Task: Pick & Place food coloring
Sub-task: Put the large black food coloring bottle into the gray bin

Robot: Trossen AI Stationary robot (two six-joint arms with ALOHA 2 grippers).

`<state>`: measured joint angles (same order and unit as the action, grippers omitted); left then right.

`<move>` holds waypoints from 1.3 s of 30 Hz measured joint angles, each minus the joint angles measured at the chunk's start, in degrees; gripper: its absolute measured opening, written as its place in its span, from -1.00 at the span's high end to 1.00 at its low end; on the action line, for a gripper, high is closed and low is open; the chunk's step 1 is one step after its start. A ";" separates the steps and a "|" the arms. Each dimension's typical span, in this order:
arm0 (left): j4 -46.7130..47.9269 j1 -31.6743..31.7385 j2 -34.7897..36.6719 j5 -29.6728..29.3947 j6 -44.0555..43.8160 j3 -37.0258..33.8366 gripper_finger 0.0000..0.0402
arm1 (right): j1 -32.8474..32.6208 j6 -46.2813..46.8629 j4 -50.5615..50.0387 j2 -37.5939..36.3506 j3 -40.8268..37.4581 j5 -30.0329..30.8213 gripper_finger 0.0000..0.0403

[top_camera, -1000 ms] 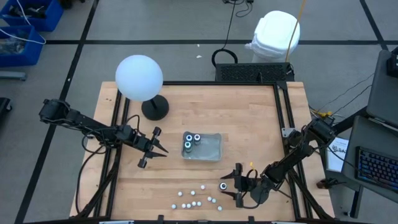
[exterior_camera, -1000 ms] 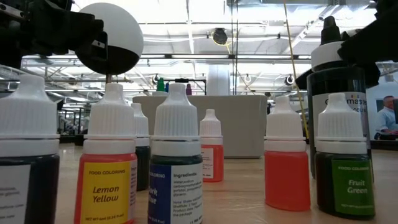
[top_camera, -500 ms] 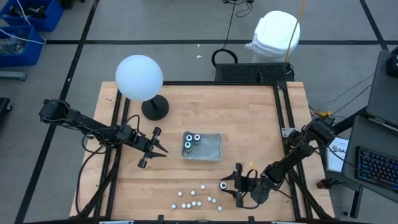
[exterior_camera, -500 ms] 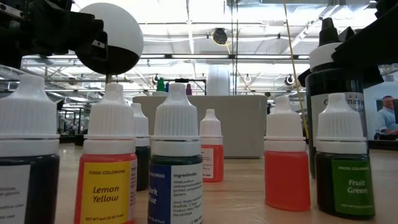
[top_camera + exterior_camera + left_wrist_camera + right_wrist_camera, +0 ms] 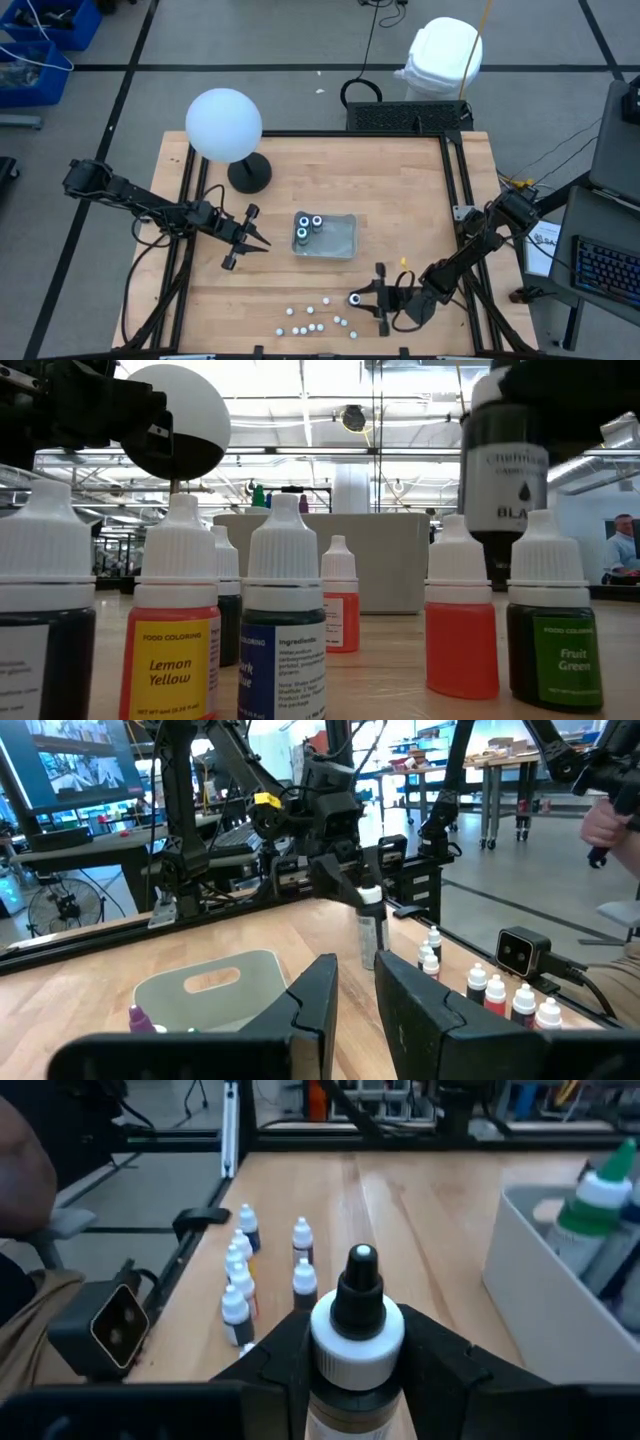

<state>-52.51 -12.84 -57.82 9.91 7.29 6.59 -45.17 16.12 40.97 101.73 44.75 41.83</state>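
Low across the table [image 5: 400,660], only here the gripped bottle [image 5: 505,470] reads black.

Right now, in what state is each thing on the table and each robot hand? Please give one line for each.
Black food coloring bottle: held upright, lifted off the table.
Right hand: shut on the black food coloring bottle.
Left hand: holds nothing, off to the left of the tray.
Grey tray: holds three bottles at its left end.
Small white-capped bottles: upright on the table, caps on.
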 joint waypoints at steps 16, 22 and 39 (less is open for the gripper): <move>0.35 0.01 -0.02 -0.02 2.84 -0.02 0.62 | 7.63 -6.79 -22.46 -10.73 12.63 -3.13 0.46; 0.44 0.00 -0.02 0.56 5.04 -0.02 0.62 | 13.20 -9.66 -22.20 -10.70 15.72 -2.99 0.46; 0.96 0.00 0.13 0.44 6.03 -0.02 0.62 | 24.40 -8.91 -16.13 -2.77 15.85 -2.71 0.46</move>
<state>-51.55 -12.84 -57.69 10.35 13.31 6.57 -20.77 7.20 24.84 98.96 60.60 39.12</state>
